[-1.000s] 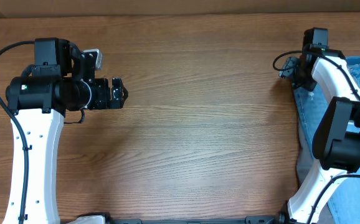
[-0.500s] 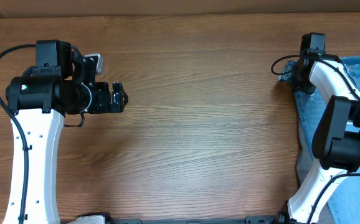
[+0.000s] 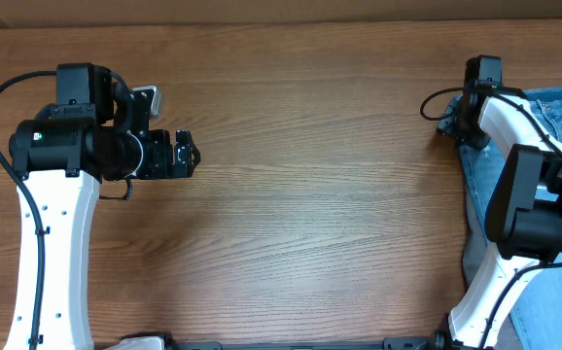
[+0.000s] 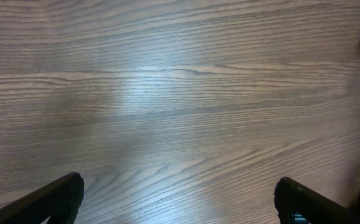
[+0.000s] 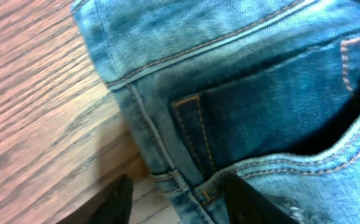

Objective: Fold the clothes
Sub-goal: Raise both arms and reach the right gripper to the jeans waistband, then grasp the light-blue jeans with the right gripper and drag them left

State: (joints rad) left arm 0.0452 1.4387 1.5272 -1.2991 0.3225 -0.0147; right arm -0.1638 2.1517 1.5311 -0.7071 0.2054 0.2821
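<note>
Right gripper (image 5: 179, 199) had crept slightly toward bench (image 4: 167, 93) centre; it straddled the jeans' (image 5: 261, 99) edge, clamped or not I couldn't tell. Left gripper (image 4: 179, 193) hung fully released above the bench.

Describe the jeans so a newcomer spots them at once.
Start at the wooden table's far right edge, under the right arm. The jeans lie there, partly cut off by the overhead view. They are the only fabric: light blue denim with orange-tan stitching and a pocket.
</note>
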